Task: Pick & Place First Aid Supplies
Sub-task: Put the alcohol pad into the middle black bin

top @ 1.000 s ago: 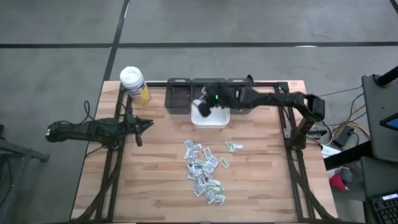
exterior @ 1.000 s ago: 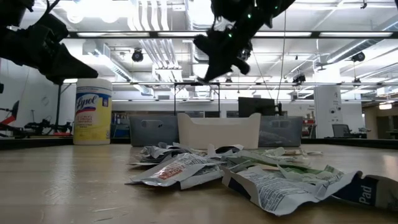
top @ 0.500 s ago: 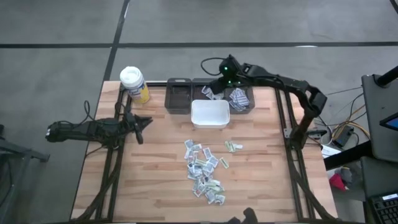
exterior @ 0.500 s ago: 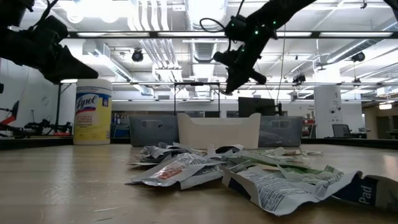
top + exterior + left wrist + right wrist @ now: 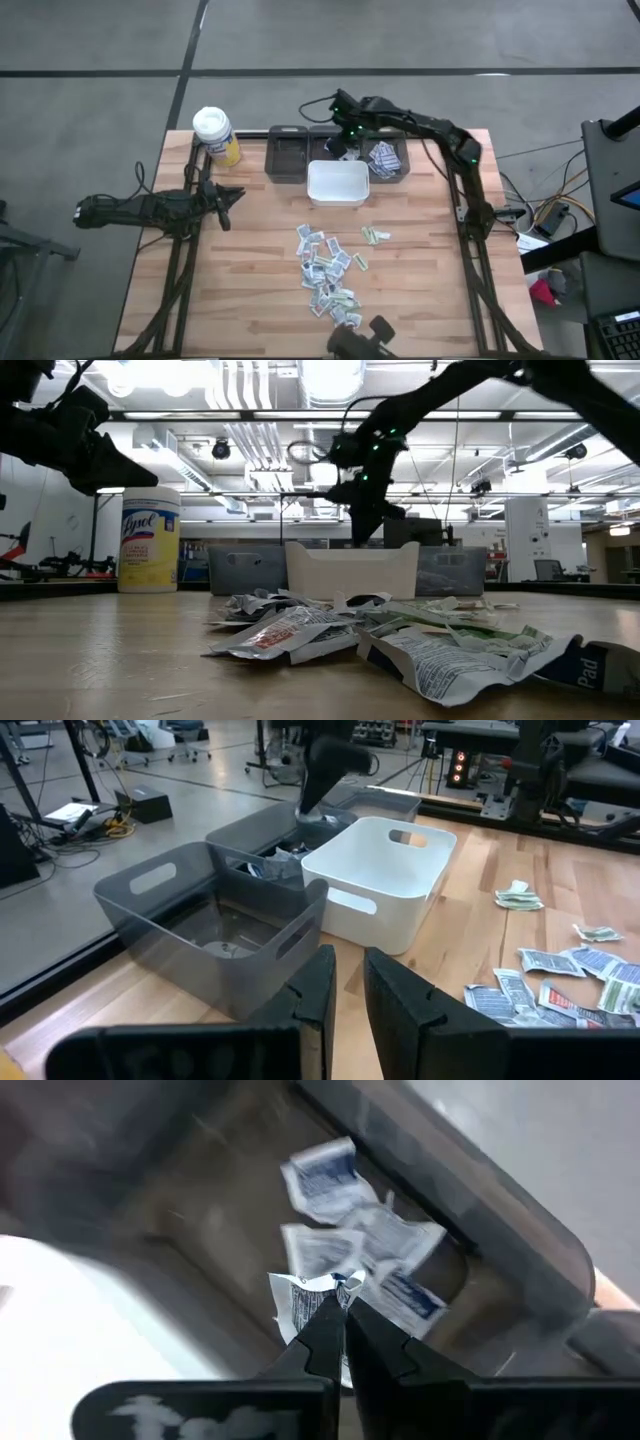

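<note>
Note that the right gripper (image 5: pixel 343 1302) is positioned above the middle grey bin (image 5: pixel 335 143), fingers clenched on one white packet (image 5: pixel 303 1308). Several packets (image 5: pixel 345 1240) already lie in that bin. The remaining first aid supplies (image 5: pixel 331 275) are scattered on the table (image 5: pixel 250 280) in front of the white bin (image 5: pixel 338 185). The left gripper (image 5: pixel 228 199) waits at the left side, fingers slightly parted, grasping nothing.

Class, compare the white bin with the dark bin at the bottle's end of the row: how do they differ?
The white bin is white and opaque; the dark bin is smoky grey. The white bin sits in front of the row, the dark bin in it. The left wrist view shows nothing in the dark bin. Both have cut-out handles.
</note>
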Robot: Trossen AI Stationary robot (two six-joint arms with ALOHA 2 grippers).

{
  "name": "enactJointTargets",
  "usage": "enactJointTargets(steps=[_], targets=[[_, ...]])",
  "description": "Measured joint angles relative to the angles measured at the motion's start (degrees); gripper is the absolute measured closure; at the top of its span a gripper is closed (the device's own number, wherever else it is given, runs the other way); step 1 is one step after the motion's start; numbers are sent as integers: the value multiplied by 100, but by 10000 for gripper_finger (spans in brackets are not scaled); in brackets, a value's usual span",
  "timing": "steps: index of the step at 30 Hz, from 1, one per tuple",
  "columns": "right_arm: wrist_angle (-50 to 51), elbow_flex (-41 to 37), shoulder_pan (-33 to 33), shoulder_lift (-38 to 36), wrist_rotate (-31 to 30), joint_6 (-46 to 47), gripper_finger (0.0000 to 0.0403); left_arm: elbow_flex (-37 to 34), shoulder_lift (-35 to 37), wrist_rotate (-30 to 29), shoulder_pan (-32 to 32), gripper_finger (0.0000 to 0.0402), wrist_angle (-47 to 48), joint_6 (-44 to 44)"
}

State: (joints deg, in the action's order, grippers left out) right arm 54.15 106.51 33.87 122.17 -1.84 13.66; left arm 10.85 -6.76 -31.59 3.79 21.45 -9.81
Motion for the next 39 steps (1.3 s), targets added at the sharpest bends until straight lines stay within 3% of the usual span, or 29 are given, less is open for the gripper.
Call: enactJointTargets(steps=[7, 12, 24, 35, 39], targets=[[1322, 1657, 17, 1081, -118, -692, 394, 0, 0, 0, -2, 349, 0, -88], [1752, 2441, 15, 1467, -134, -815, 394, 0, 0, -2, -2, 348, 0, -112], [1771, 2447, 17, 1535, -118, -841, 391, 0, 0, -2, -2, 349, 0, -112], [1796, 2479, 17, 1535, -115, -1106, 327, 0, 0, -2, -2, 349, 4, -108], [2237, 2735, -17, 1452, -64, -1133, 318, 0, 0, -2, -2, 349, 4, -110]])
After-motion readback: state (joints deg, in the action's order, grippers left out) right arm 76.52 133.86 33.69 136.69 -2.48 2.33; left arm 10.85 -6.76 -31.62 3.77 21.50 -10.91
